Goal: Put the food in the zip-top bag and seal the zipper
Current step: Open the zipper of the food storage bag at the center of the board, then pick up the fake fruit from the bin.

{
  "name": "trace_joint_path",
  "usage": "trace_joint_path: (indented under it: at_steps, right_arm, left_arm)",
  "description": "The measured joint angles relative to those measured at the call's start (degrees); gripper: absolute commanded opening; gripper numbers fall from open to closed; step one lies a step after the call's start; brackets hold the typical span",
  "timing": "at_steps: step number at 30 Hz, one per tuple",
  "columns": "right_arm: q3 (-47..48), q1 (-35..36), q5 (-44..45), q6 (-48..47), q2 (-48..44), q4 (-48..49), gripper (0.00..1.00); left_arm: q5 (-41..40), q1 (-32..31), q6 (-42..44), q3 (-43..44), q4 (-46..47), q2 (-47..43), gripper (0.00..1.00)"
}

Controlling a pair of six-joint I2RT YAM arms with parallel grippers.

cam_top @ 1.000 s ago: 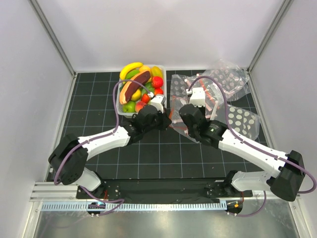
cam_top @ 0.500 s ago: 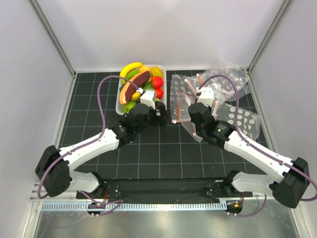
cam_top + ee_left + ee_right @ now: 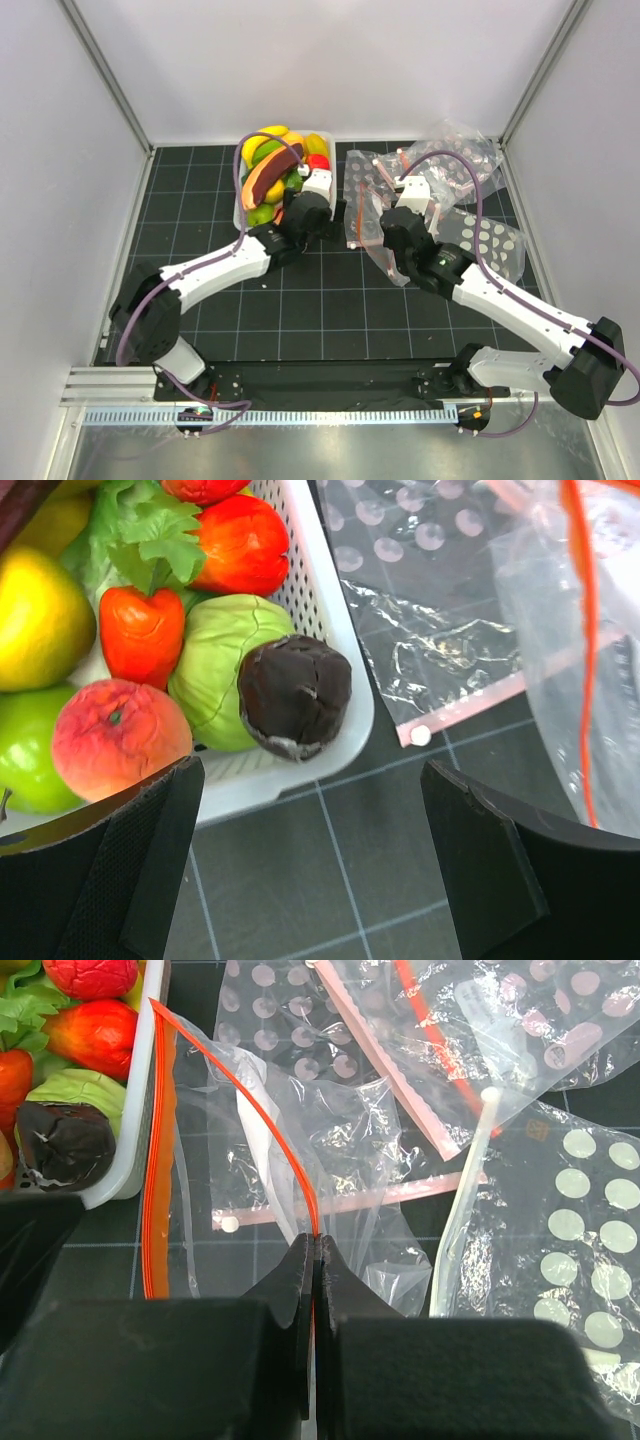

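Note:
The food (image 3: 278,172) is heaped in a white tub (image 3: 338,640). A dark brown piece (image 3: 293,695), a pale green one (image 3: 222,665), a red one (image 3: 140,632) and a peach-coloured one (image 3: 118,738) lie at its near corner. My left gripper (image 3: 310,880) hovers open and empty over the mat just short of that corner; it appears from above as (image 3: 310,208). The zip-top bag (image 3: 300,1130) lies right of the tub with its mouth spread. My right gripper (image 3: 315,1245) is shut on one side of the orange-red zipper (image 3: 250,1095); the other side (image 3: 157,1170) runs beside the tub.
More dotted clear bags lie at the back right (image 3: 458,160) and right (image 3: 492,245), one overlapping under the held bag (image 3: 400,1080). Grey walls enclose the black gridded mat (image 3: 330,300) on three sides.
My left gripper has let go at the bag's mouth, opened wide and swung left toward the tub's corner. The right gripper stays shut on the zipper.

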Motion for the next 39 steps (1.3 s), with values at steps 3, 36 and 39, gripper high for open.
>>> trace_joint_path:
  at_steps: [3, 36, 39]
  right_arm:
    - [0.00, 0.00, -0.39, 0.00, 0.00, 0.02, 0.01]
    - [-0.04, 0.00, -6.84, 0.00, -0.33, 1.64, 0.01]
    - [-0.68, 0.00, -9.14, 0.00, -1.03, 2.80, 0.01]
  left_arm:
    - [-0.02, 0.66, 0.48, 2.95, -1.14, 3.98, 0.89]
    - [15.87, 4.48, -1.77, -12.57, 12.35, -13.75, 0.25]
    - [21.27, 4.24, -3.72, -16.02, 16.94, -16.98, 0.25]
